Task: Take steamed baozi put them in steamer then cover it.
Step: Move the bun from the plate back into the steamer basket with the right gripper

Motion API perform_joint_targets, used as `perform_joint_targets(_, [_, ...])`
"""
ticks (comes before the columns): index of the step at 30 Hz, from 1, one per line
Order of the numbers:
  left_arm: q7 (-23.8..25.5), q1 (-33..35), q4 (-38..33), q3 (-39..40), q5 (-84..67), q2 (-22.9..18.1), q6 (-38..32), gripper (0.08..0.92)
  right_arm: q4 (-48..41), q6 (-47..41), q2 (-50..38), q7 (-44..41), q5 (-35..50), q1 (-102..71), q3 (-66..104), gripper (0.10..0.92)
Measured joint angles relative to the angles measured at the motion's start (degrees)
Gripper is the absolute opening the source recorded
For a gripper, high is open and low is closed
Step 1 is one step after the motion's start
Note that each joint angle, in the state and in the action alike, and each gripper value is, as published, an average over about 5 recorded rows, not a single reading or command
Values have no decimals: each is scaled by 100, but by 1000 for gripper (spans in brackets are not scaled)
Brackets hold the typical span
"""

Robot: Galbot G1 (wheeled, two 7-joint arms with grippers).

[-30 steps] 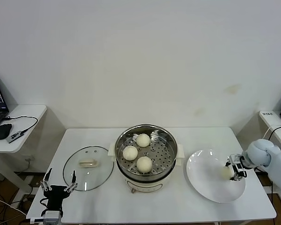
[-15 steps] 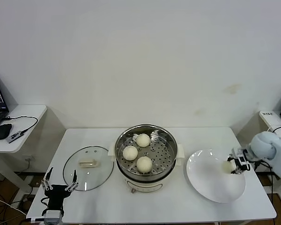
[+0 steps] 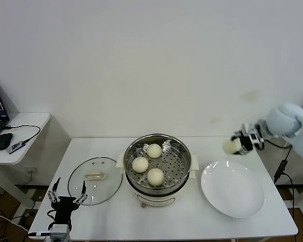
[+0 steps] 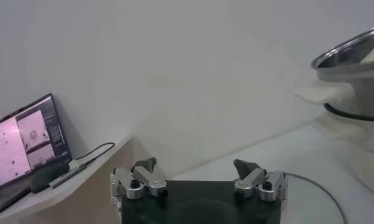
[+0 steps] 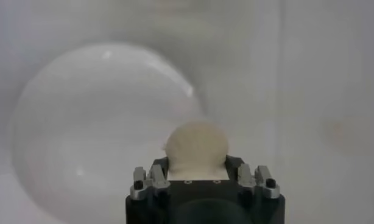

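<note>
Three cream-white baozi [image 3: 155, 176] lie on the perforated tray of the steel steamer [image 3: 182, 151] at the table's middle. My right gripper [image 3: 236, 144] is shut on the fourth baozi [image 3: 229, 146] and holds it in the air above the far edge of the white plate [image 3: 233, 189]; it also shows in the right wrist view [image 5: 195, 145]. The glass cover [image 3: 95, 180] with its cream handle lies flat on the table left of the steamer. My left gripper [image 3: 67, 199] is open and empty at the table's front left, near the cover's front edge.
A side table [image 3: 20, 131] with a laptop, mouse and cable stands at the left. Another small table with a cable stands at the far right [image 3: 293, 126]. A white wall is behind.
My right gripper has lifted the baozi off the plate and carried it up and toward the far side. The left gripper has barely shifted.
</note>
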Motion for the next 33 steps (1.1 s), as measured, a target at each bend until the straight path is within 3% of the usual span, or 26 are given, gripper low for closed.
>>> perform_joint_targets(17, [-6, -13, 57, -104, -21, -75, -6, 823, 488, -1209, 1408, 839, 1823, 1283, -1464, 594])
perform_joint_targets(33, [-21, -56, 122, -164, -36, -119, -25, 823, 277, -2104, 2396, 1638, 2308, 829, -1907, 594])
